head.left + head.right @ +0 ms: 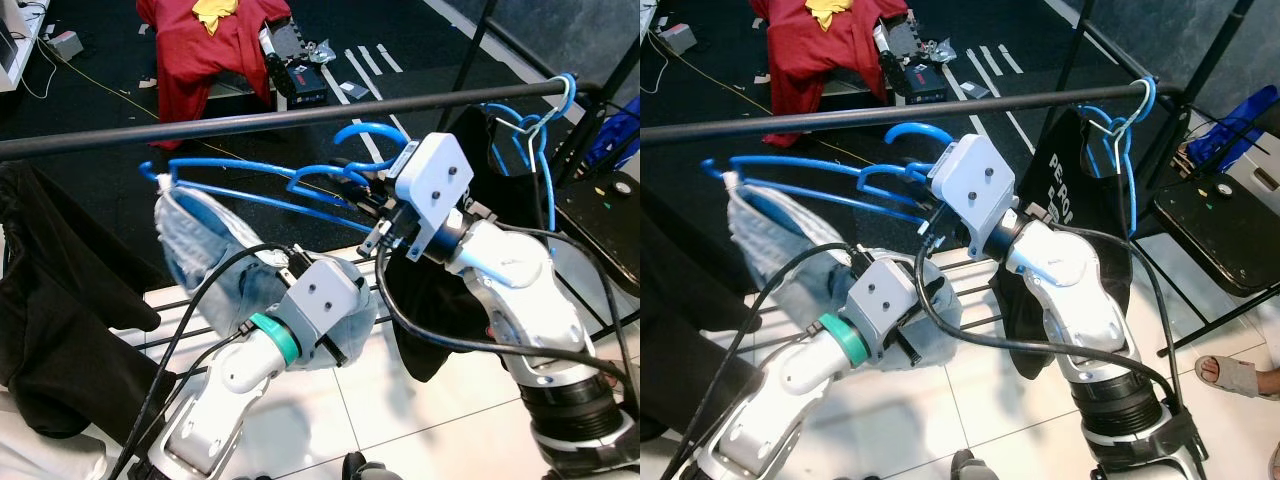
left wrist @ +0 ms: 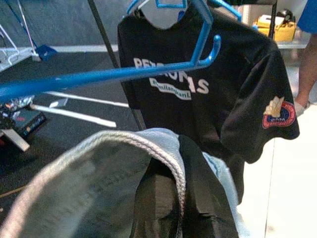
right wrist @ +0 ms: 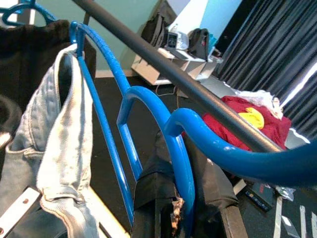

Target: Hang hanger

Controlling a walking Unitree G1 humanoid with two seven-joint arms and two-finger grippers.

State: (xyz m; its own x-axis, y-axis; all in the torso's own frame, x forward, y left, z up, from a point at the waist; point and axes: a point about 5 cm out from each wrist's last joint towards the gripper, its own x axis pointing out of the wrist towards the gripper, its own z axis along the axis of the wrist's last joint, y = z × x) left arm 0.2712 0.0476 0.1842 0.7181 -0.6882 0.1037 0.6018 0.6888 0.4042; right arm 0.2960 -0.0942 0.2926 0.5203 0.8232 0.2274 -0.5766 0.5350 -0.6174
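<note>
A blue plastic hanger (image 1: 250, 172) carries a pale denim garment (image 1: 200, 250) and lies tilted just below the black rail (image 1: 200, 127). Its hook (image 1: 368, 131) arches close under the rail, not over it. My right gripper (image 3: 181, 198) is shut on the hanger's neck below the hook, and it also appears in the left eye view (image 1: 362, 190). My left gripper (image 2: 183, 198) is shut on the denim's hem, with its fingertips buried in the cloth (image 1: 290, 268). A second blue hanger (image 1: 545, 125) with a black printed T-shirt (image 2: 223, 89) hangs at the rail's right end.
Dark clothes (image 1: 50, 290) hang from the rail at the left. A red garment (image 1: 200, 50) is draped over something on the dark floor behind. A black table (image 1: 600, 215) stands at the right, with a person's sandalled foot (image 1: 1230, 375) near it. Rack bars cross the white tiles below.
</note>
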